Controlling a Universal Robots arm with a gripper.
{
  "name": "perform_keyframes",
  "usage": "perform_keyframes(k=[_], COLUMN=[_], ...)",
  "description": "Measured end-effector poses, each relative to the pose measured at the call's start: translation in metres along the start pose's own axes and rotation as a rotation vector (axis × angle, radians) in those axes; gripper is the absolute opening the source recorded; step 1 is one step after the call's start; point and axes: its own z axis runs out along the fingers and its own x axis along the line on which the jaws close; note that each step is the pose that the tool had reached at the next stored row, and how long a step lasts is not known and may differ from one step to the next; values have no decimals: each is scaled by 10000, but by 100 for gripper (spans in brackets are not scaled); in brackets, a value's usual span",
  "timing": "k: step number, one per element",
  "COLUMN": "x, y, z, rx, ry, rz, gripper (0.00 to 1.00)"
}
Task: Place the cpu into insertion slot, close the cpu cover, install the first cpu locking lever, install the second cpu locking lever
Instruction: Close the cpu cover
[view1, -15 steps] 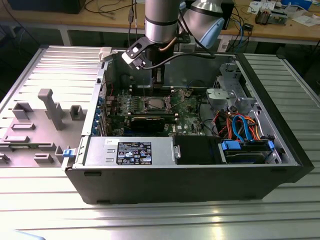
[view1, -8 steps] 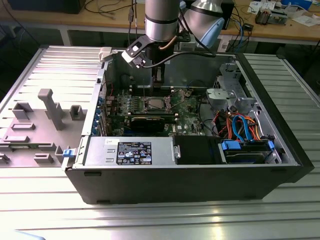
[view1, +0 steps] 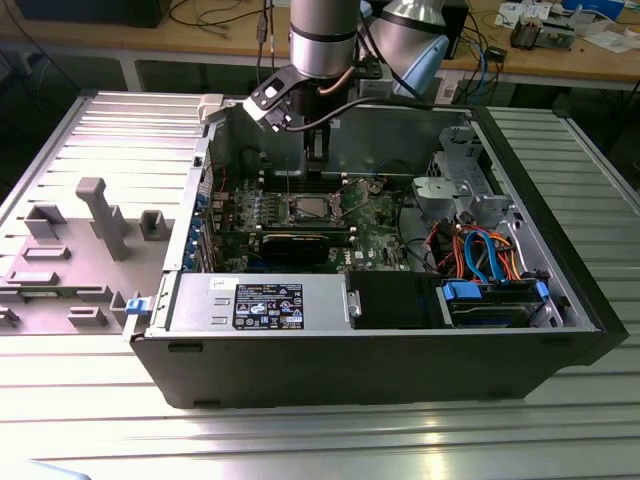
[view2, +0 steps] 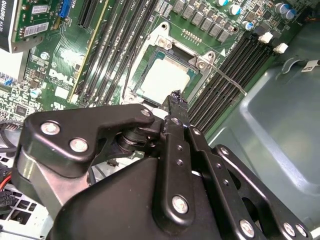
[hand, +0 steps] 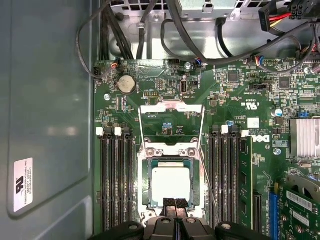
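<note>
An electronics workshop: an opened computer case (view1: 350, 350) on a ribbed metal tabletop (view1: 300, 440), with cable-strewn wooden workbenches (view1: 600, 66) behind.

Table: a ribbed metal table (view1: 560, 440) is spreading out below the claw (view1: 316, 150) on all sides.
Case: an open computer case (view1: 350, 360) is lying on its side on the table, directly beneath the claw and walling it in.
Plate: a grey plate with raised blocks (view1: 140, 265) is lying flat, well off from the claw toward the exterior view's left, beside the case.
</note>
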Motion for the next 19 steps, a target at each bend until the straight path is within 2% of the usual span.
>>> perform_keyframes(k=[8, 19], x=[0, 0], y=[0, 31], z=[-9, -9], rx=[0, 0], ry=[0, 0], rz=[0, 0], gripper=[11, 11])
